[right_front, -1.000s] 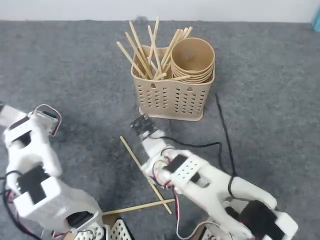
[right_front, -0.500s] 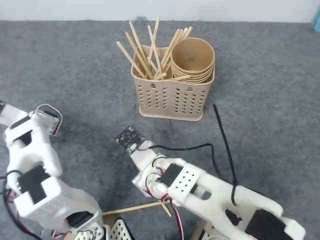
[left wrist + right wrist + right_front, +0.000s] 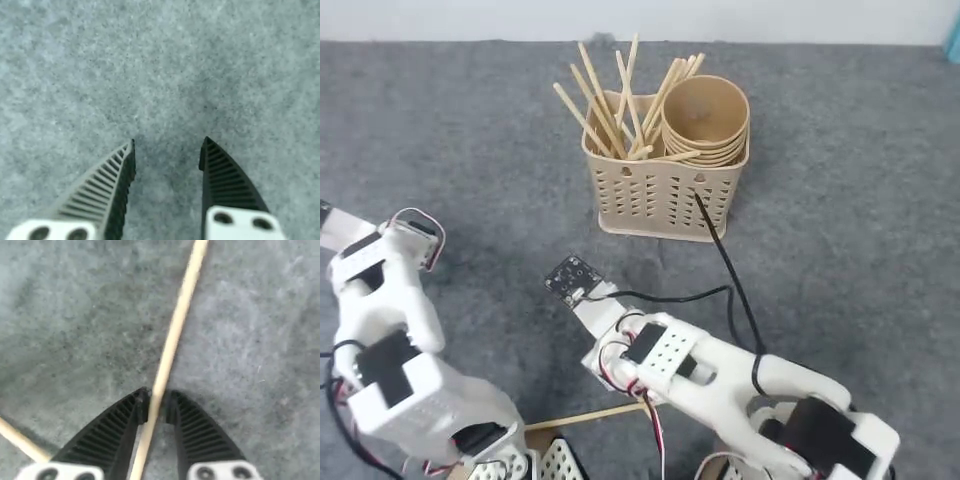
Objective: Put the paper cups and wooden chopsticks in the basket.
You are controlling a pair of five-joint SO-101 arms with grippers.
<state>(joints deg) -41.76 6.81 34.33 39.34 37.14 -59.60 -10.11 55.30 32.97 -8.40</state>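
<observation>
Right gripper (image 3: 155, 402): jaws clenched on a chopstick (image 3: 175, 335), pinching it across its width near the middle. The stick lies flat on the grey mat (image 3: 260, 365). Its long axis runs straight out ahead between the tips, square to the closing direction, so the grip looks sound for a lift.

Second chopstick (image 3: 590, 413) is loose on the mat at the near edge, just beside the right arm (image 3: 670, 360). That arm is clearly the nearer one for it.

Left gripper (image 3: 167, 150): jaws spread, nothing between them, bare mat underneath. Left gripper (image 3: 380, 330) sits well apart from both sticks.

Basket (image 3: 660, 195) is beyond the right arm, towards the far side. The stacked paper cups (image 3: 705, 115) and a bundle of chopsticks (image 3: 610, 100) stand inside. The held stick has to travel forward and up over the rim.

Versus a second ago:
- The right arm has pulled back from the basket and swung over the diagonal stick, which lay uncovered then. In the high view the arm now hides it.
- The black cable (image 3: 725, 260) has swung across and its end now reaches the basket front.
- The left arm and the basket contents are unchanged.
</observation>
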